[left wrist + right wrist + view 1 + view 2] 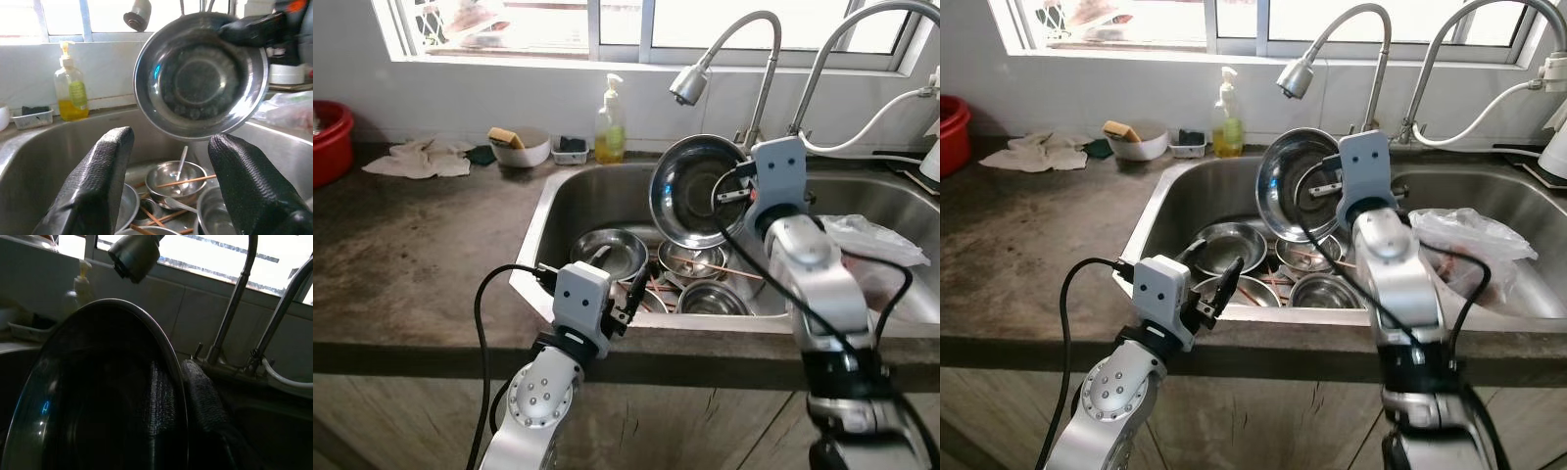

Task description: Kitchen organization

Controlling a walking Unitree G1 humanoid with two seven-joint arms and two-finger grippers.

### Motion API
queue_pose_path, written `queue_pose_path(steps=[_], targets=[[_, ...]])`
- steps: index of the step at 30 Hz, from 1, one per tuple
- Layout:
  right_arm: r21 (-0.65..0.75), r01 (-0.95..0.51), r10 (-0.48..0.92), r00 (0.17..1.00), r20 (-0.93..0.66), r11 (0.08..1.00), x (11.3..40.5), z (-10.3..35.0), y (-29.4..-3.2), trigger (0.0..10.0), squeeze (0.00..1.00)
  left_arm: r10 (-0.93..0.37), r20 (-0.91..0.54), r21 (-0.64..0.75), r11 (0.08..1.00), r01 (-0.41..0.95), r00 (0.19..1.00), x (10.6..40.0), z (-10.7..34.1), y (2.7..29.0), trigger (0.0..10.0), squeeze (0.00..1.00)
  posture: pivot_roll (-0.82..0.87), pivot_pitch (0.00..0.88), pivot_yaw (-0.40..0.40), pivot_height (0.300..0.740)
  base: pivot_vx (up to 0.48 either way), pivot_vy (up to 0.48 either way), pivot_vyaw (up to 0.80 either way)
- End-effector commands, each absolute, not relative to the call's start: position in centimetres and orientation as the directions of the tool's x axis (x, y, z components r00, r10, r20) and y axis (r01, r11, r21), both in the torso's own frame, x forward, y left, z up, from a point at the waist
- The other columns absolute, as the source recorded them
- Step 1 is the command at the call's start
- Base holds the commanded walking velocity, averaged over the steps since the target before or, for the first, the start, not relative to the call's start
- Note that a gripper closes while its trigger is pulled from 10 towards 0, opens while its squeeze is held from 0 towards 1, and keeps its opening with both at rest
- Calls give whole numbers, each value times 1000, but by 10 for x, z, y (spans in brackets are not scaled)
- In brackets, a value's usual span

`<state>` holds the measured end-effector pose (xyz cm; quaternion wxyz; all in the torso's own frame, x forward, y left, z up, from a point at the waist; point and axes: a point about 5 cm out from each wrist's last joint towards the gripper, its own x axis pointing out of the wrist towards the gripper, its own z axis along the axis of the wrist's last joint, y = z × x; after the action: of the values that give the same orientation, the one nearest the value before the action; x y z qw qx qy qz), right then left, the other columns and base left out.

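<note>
The right claw [732, 196] is clenched on the rim of a steel bowl [690, 191], one finger inside the rim and one outside, holding it tilted on edge above the sink [558, 201], just below the spray tap [690, 85]. The left claw [631, 294] hangs released over the sink's near edge, its two black fingers [93, 191] spread wide and grasping nothing.

Landmark, the sink: two taps rise behind it, the spray tap and a second gooseneck [842, 44] to its right, with a white hose [871, 122] curving off that one. In the basin lie at least four more steel bowls: a wide one [610, 253] at the left, one [690, 259] under the held bowl with a spoon and chopsticks [705, 276] in it, a deep one [713, 299] near the front, and another at the front rim, partly hidden. More chopsticks lie among them. A crumpled plastic bag [871, 245] sits in the sink's right part.

Behind the sink's left corner stand one soap bottle [611, 122] holding yellow liquid, one small tray [570, 150], and one white bowl [522, 147] with a sponge in it. Further left lie one rag [421, 159] and one red basin [331, 137]
</note>
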<state>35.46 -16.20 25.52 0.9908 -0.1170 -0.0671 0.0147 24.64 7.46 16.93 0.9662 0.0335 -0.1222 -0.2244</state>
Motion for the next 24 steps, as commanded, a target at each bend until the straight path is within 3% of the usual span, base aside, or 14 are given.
queue_pose_path(steps=[1,11,20,21,24], targets=[[-240,-13,39,994,105,971,361,259,-165,10000,0,-440,224,119,898,424,870,243,172,75,10000,0,46,47,-79,740,0,0,0],[-240,-55,-8,967,-253,969,385,208,-182,10000,0,-441,200,108,897,428,875,231,170,74,10000,0,74,98,-94,740,0,0,0],[-215,-56,-35,917,-397,975,381,175,-188,10000,0,-442,172,100,897,431,880,222,167,76,10000,0,78,123,-87,740,0,0,0],[-219,-59,-36,914,-404,974,381,173,-188,10000,1000,-442,169,100,897,431,881,222,167,76,10000,0,76,123,-83,740,0,0,0],[-219,-60,-36,912,-409,974,380,172,-189,10000,1000,-443,167,99,896,432,881,222,168,76,10000,0,76,122,-82,740,0,0,0]])
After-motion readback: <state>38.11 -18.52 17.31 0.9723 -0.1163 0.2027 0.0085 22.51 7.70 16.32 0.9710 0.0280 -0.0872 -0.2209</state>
